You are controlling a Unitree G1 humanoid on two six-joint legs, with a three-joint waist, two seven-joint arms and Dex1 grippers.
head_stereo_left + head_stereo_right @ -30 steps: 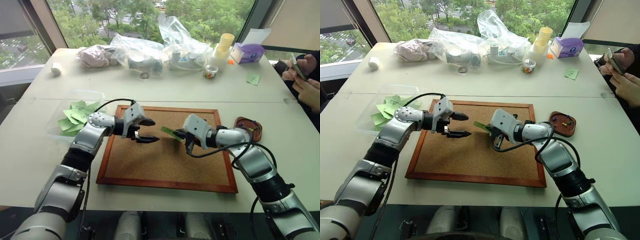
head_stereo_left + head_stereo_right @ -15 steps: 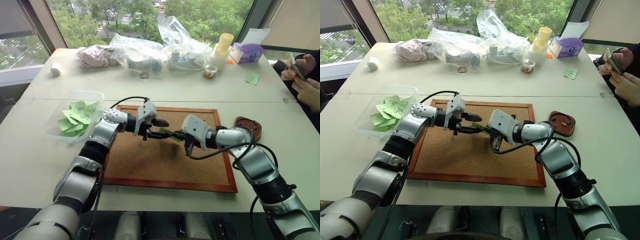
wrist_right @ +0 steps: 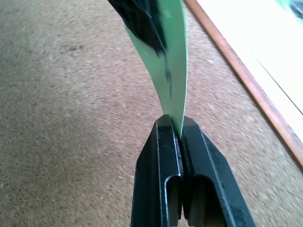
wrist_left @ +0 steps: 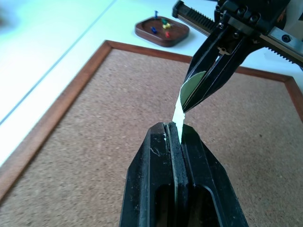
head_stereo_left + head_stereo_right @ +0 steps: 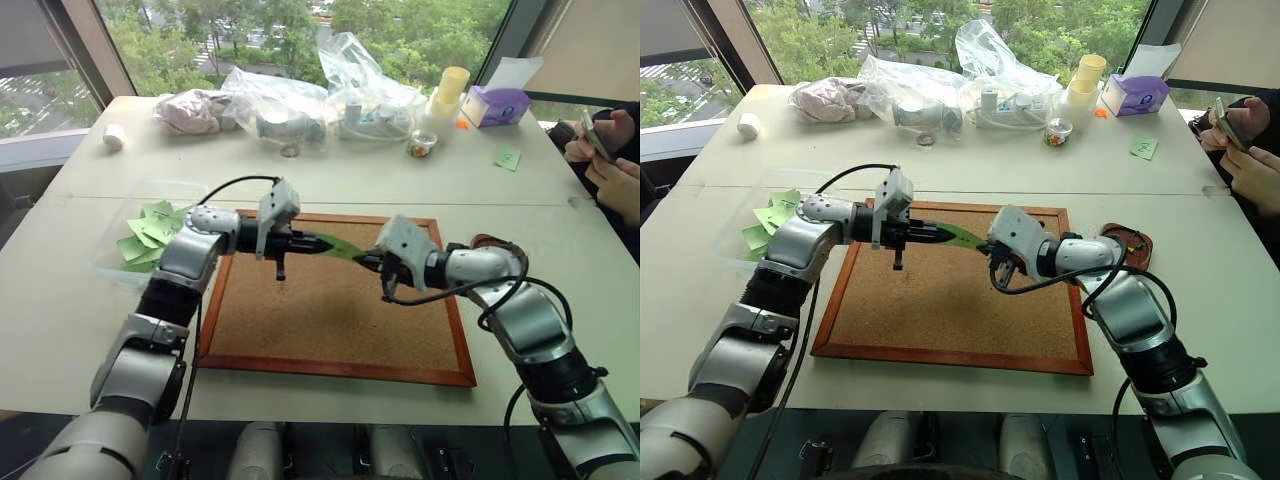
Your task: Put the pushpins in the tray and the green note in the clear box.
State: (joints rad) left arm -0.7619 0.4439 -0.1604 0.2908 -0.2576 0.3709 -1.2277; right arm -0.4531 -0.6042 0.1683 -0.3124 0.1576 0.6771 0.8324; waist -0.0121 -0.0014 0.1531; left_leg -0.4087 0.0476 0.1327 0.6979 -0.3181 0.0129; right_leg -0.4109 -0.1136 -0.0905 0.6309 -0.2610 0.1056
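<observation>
Where a second ago the left gripper (image 5: 322,244) stood agape short of the paper, it is now clenched on the near end of the green note (image 5: 345,249), item one of this entry.

Green note: held in the air above the corkboard (image 5: 330,320), stretched between the two grippers, touching neither board nor desk (image 5: 420,175). Both arms have lifted it slightly.

Right gripper (image 5: 375,262): pinching the note's other end, fingers tight together on the slip, as the right wrist view confirms. Left wrist view shows the left fingers (image 4: 158,142) pressed flat on the paper's edge, the right gripper's tip meeting it just beyond.

Clear box (image 5: 115,262): at the robot's left, beside the corkboard's frame, already carrying a bunch of green slips (image 5: 150,238). Well apart from the note.

Tray (image 4: 162,30): beyond the corkboard's right end, with coloured pushpins (image 4: 161,26) lying in it; no pin remains on the board.

Reading: this looks like a hand-over from right to left, the left side being nearer the box. Judged outstanding: the right gripper's release, then carriage of the note leftward to the box. Risk: a tear or crumple if both pull while clamped.
</observation>
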